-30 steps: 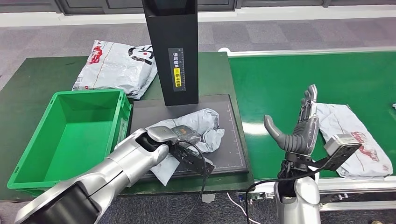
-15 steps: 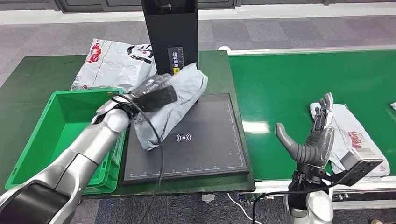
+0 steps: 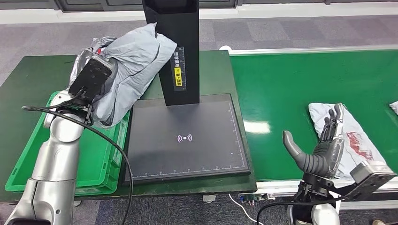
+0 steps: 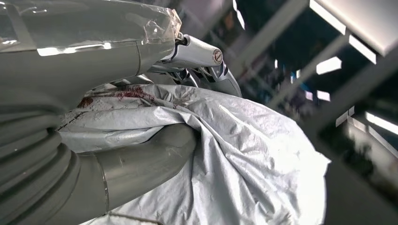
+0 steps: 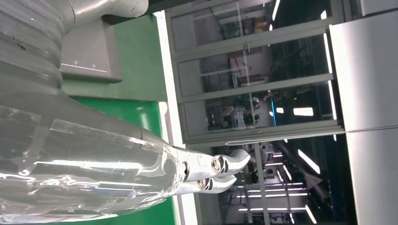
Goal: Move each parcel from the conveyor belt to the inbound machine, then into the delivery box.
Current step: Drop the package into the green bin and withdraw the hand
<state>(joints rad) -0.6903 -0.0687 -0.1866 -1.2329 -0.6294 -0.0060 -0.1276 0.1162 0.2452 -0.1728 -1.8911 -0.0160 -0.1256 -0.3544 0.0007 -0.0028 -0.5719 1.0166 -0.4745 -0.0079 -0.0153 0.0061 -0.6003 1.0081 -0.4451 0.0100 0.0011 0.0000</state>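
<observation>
My left hand (image 3: 94, 77) grips a crumpled grey parcel (image 3: 129, 65) and holds it raised above the far edge of the green delivery box (image 3: 28, 154), left of the black inbound machine's post (image 3: 174, 42). In the left wrist view the thumb (image 4: 141, 164) and fingers (image 4: 206, 70) wrap around the grey parcel (image 4: 234, 154). The machine's dark scan pad (image 3: 187, 138) lies bare. My right hand (image 3: 319, 152) is open, fingers spread upward, at the near edge of the green conveyor belt (image 3: 300, 89), just left of a grey parcel with red print (image 3: 352, 138).
Another white printed parcel (image 3: 87, 58) lies on the green table behind the box, mostly hidden by the held parcel. A black cable (image 3: 112, 150) trails from my left arm across the box. A white edge of something (image 3: 394, 107) shows at the belt's far right.
My left hand has lifted the grey parcel off the scan pad and swung it left and back, over the box's far edge. My right hand has drifted lower beside the belt parcel.
</observation>
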